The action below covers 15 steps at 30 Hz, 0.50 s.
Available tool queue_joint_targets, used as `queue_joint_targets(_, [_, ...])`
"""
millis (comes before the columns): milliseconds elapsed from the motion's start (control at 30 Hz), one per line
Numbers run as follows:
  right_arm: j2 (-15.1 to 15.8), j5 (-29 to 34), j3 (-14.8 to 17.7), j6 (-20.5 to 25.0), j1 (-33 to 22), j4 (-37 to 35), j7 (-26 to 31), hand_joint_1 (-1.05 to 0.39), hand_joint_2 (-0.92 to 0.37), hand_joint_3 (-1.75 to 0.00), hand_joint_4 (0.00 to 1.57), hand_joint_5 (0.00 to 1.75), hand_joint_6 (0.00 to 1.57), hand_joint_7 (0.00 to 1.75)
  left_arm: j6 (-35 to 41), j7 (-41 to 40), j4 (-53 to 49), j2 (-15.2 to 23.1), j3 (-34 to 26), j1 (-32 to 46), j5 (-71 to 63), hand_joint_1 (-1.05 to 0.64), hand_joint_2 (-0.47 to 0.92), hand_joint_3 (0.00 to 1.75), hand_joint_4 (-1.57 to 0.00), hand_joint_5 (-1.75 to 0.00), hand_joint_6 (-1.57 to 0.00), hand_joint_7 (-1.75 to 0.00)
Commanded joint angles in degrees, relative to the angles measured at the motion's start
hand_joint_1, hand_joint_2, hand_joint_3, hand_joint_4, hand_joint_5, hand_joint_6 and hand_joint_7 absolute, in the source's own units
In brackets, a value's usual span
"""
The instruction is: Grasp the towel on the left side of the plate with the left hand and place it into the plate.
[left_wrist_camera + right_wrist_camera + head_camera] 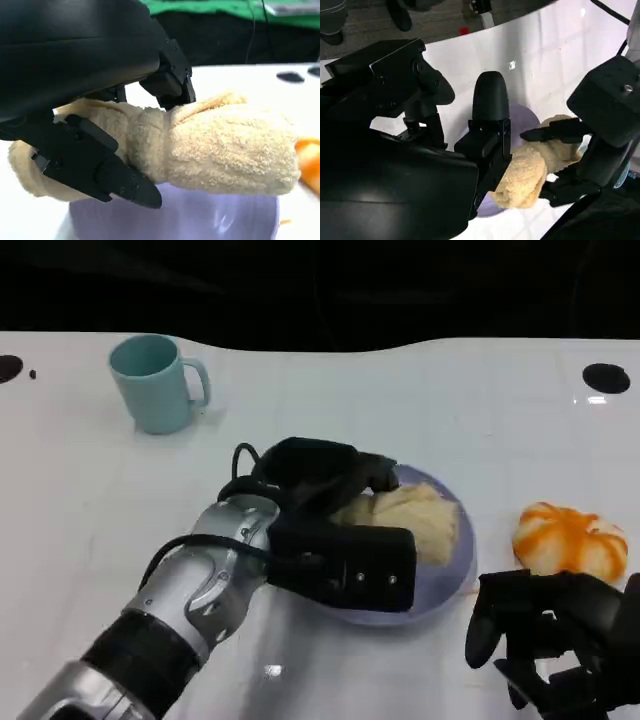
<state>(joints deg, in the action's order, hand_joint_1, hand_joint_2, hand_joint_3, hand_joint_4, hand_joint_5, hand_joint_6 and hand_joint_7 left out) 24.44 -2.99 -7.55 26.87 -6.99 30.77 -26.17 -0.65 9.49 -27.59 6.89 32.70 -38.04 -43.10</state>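
My table, counted.
One towel, one plate, one teal mug, one orange-and-white ball, and my two hands: left hand, right hand.

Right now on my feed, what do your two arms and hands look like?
The left forearm is silver metal with a black ribbed band and black cables looping at the wrist. The left hand is black, with a boxy shell and blocky, screwed finger segments. The right hand is likewise black, rounded and many-fingered.
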Motion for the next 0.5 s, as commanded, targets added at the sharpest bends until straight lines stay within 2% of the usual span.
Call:
queue_joint_targets(33, [0.5, -0.1, 0.4, 0.3, 0.0, 0.7, 0.1, 0.06, -0.6, -1.06, 0.69, 1.69, 0.67, 1.43, 1.2, 4.7, 2.0, 2.1, 0.9, -2.0, -1.1, -0.62, 0.92, 0.13, -0.31, -0.3, -0.27, 0.0])
queue_joint_targets(200, [0.4, -0.4, 0.6, 0.4, 0.1, 0.5, 0.0, 0.06, -0.6, -1.06, 0.68, 1.69, 0.67, 1.43, 1.6, 6.2, 3.9, 3.2, 0.6, -1.4, -1.3, -0.9, 0.92, 0.12, -0.19, -0.2, -0.09, 0.0])
queue_joint_targets(500, [0.4, -0.3, 0.6, 0.2, 0.0, 0.3, 0.0, 0.06, -0.61, -1.05, 0.68, 1.7, 0.67, 1.44, 1.5, 7.7, 9.3, 6.1, -2.2, 0.6, 0.6, -0.95, 0.92, 0.15, -0.17, -0.19, -0.08, -0.01])
